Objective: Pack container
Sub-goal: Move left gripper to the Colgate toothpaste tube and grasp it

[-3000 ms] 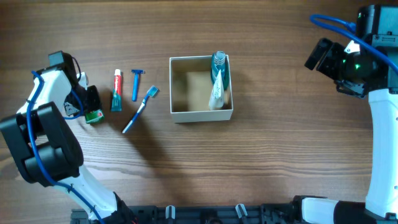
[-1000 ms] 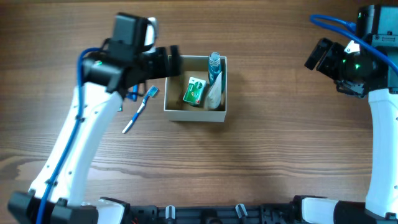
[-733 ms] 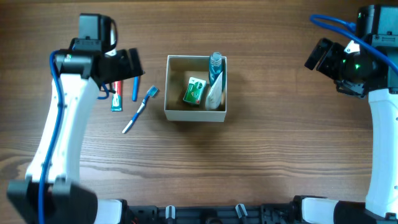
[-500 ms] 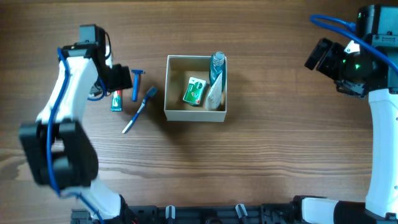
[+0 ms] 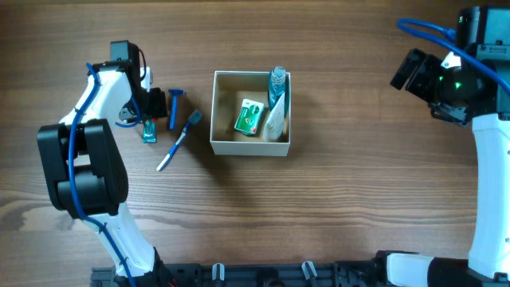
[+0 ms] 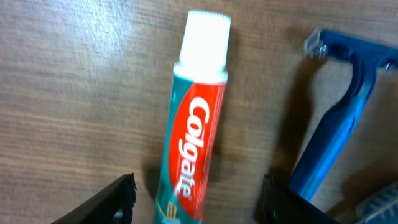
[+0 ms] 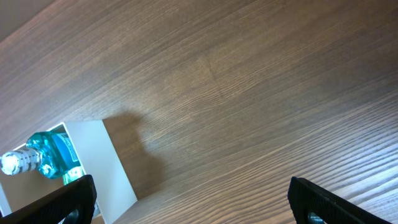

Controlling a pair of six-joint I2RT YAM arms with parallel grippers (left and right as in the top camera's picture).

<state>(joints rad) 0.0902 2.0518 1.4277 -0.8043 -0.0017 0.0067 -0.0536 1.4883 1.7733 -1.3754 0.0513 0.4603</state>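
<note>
At desk left, left gripper [image 6: 199, 199] stood wide astride the toothpaste [image 6: 196, 134]; container [image 5: 249, 148] sat mid-desk, part filled; right gripper [image 7: 189, 193] wide, well apart. Step judged: toothpaste pickup. Next: lower, close on it, carry to container

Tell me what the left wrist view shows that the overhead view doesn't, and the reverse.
Left wrist only: the Colgate lettering on the red-and-teal toothpaste tube, and the left gripper open, one finger on either side of its lower end. Overhead only: the square white-walled cardboard box holding a green packet, a blue bottle and a white tube. Both: the toothpaste tube and the blue plastic razor beside it on the wooden table.
</note>
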